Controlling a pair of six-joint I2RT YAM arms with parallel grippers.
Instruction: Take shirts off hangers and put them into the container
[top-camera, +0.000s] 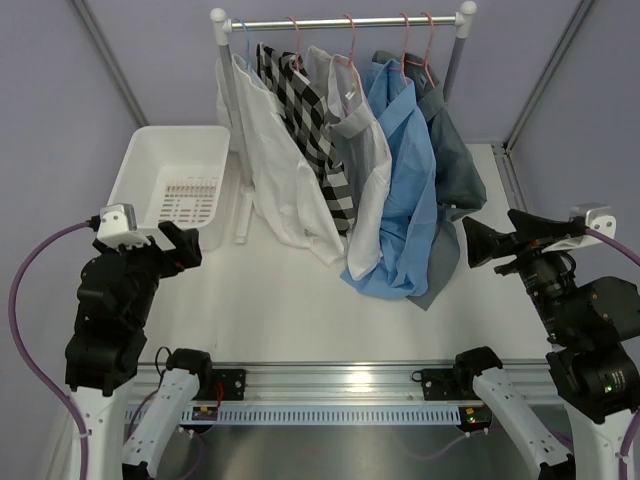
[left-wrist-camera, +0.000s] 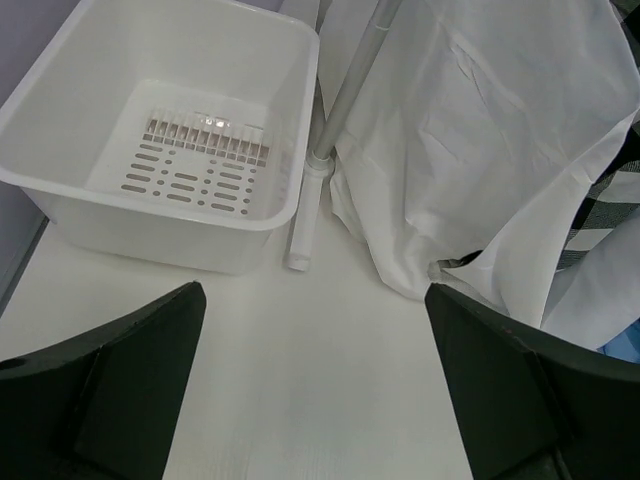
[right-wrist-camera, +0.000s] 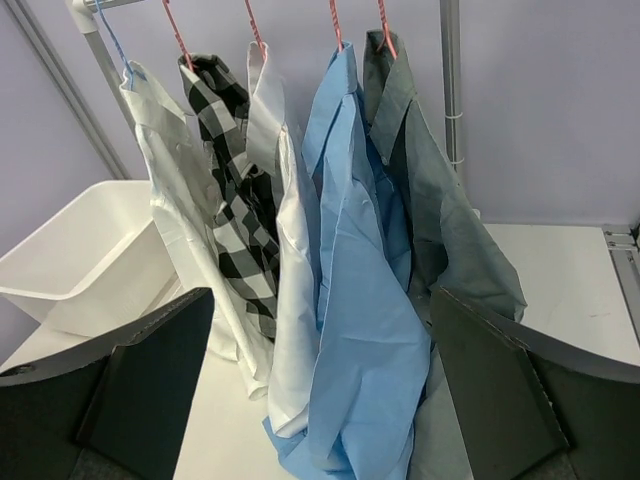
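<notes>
Several shirts hang side by side on a rail: white (top-camera: 275, 150), black-and-white check (top-camera: 315, 125), pale grey-white (top-camera: 368, 170), light blue (top-camera: 405, 190) and dark grey (top-camera: 455, 160). Their hems rest on the table. They hang on pink hangers (top-camera: 350, 40) and one light blue hanger (top-camera: 240, 33). The white container (top-camera: 180, 150) stands empty at the left, beside the rail. My left gripper (top-camera: 180, 243) is open just in front of the container (left-wrist-camera: 100, 60), holding nothing. My right gripper (top-camera: 478, 240) is open to the right of the shirts, facing the light blue one (right-wrist-camera: 370, 330), apart from it.
The rail's white post (left-wrist-camera: 345, 95) and its foot (left-wrist-camera: 305, 225) stand between the container and the white shirt (left-wrist-camera: 470, 140). The rail's right post (right-wrist-camera: 450, 80) rises behind the dark grey shirt (right-wrist-camera: 450, 220). A metal strip (top-camera: 340, 378) runs along the table's near edge.
</notes>
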